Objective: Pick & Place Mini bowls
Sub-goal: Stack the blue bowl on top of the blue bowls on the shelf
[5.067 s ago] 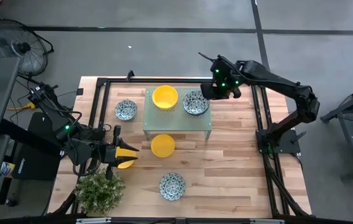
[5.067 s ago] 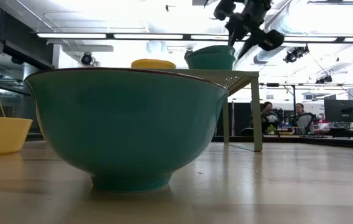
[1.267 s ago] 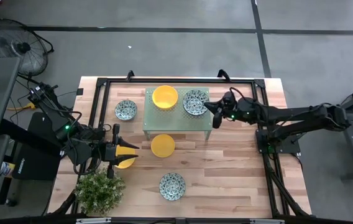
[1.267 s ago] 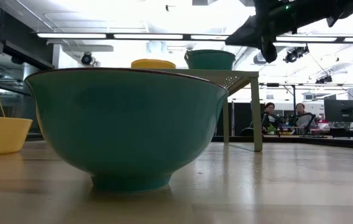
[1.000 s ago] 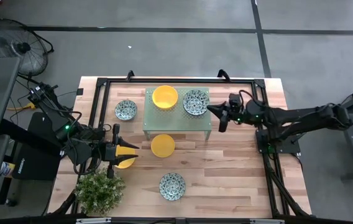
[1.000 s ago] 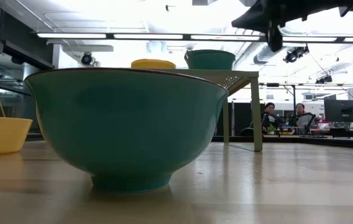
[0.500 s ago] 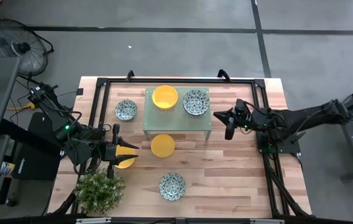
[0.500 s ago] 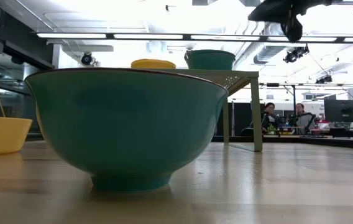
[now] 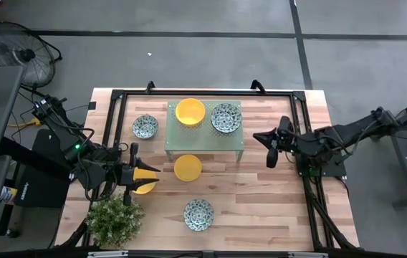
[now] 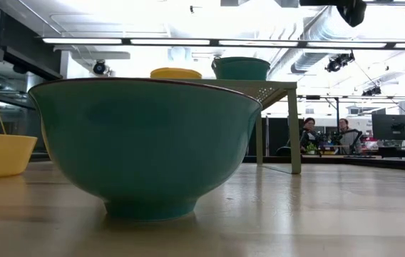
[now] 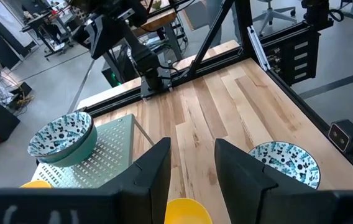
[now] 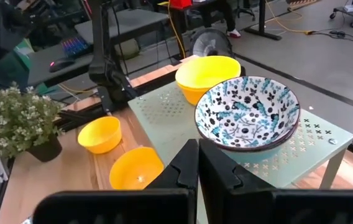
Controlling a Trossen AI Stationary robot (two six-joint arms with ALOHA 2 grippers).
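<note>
On the pale green stand [image 9: 203, 136] sit a yellow mini bowl [image 9: 190, 111] and a patterned mini bowl [image 9: 226, 117], each on its base. My right gripper [image 9: 264, 140] hangs shut in the air to the right of the stand, high up in the low view [image 10: 352, 11]. My left gripper [image 9: 146, 178] waits at the table's left with its fingers apart, over another yellow bowl [image 9: 145, 189]. That bowl shows between the finger bases [image 11: 186, 213]. I cannot tell whether they touch. The right wrist view shows this bowl [image 12: 100, 134] sitting on the table.
A yellow bowl [image 9: 187, 167] stands in front of the stand. One patterned bowl [image 9: 198, 214] is by the near edge and another [image 9: 145, 127] is left of the stand. A potted plant [image 9: 114, 221] fills the near left corner. Black frame rails [image 9: 300, 154] run along the table's sides.
My right gripper has drawn back from the stand toward the table's right edge and risen, and has closed. The patterned bowl has stayed on the stand.
</note>
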